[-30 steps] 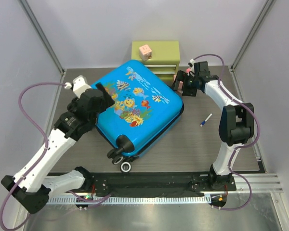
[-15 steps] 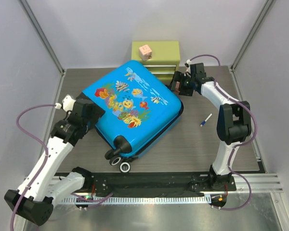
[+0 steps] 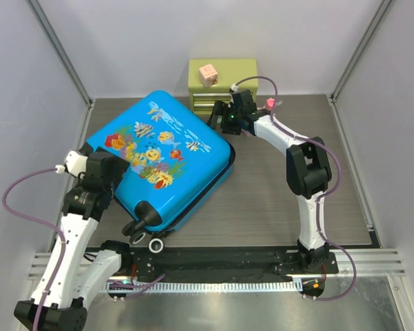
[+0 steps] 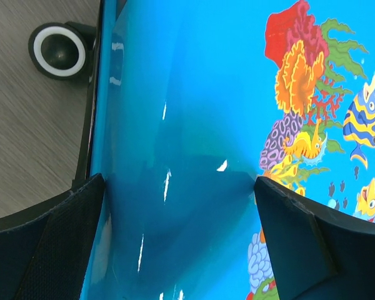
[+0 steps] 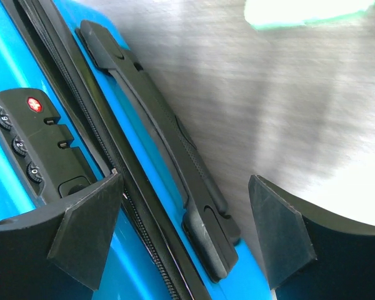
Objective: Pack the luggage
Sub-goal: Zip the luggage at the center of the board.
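Blue luggage (image 3: 159,160) lies closed on the worktop (image 3: 276,200); left jaws open over its shell, right jaws open at its handle (image 5: 169,134).

Bright blue fish-and-coral hard-shell luggage (image 3: 159,162) closed, lying flat, diagonal on surface (image 3: 276,200), wheels toward near edge.

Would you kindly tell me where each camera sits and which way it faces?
Top external: above, behind the bases, looking down on table, luggage; both arms show.
Left wrist: on the left arm, looking down at the luggage's printed shell and a wheel; left gripper open.
Right wrist: facing the luggage's handle and lock; right gripper open.
All share the luggage.
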`<state>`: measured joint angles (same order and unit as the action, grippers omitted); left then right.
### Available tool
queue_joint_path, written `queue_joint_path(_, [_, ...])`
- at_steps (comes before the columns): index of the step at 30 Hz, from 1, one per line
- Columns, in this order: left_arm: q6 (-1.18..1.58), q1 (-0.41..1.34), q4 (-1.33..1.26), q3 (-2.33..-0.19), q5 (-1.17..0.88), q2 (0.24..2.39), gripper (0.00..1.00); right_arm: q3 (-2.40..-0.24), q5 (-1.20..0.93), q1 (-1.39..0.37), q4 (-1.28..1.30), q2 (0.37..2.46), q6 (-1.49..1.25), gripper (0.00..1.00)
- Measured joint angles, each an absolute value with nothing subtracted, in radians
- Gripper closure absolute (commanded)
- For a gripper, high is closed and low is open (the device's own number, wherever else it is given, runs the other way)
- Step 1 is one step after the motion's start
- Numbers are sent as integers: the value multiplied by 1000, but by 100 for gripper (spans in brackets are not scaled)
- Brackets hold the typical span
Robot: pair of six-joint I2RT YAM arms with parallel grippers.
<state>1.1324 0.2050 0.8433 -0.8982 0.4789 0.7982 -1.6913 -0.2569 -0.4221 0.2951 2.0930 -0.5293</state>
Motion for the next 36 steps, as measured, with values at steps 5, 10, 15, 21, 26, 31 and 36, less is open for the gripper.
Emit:
queue_joint_path(5, [1088, 110, 802, -897, 456, 817, 1, -1776, -253, -443, 300, 2154, -554, 11])
queue_joint_path(10, [1011, -39, 771, -955, 342, 905, 1, -1729, -247, -432, 323, 2109, -548, 11])
queue_joint_path(15, [962, -109, 732, -975, 261, 953, 1, -1539, -284, -359, 419, 1897, -476, 11])
queue_joint_path(21, [932, -125, 735, -988, 235, 958, 0, -1293, -321, -284, 466, 1623, -402, 11])
queue_joint_path(26, [914, -128, 744, -997, 221, 951, 0, -1168, -365, -302, 442, 1574, -397, 11])
queue_joint_path(31, [907, -126, 785, -997, 191, 918, 0, -1164, -398, -306, 385, 1628, -412, 12])
queue_joint_path(36, [903, -121, 859, -999, 167, 866, 0, -1165, -419, -306, 316, 1670, -448, 15])
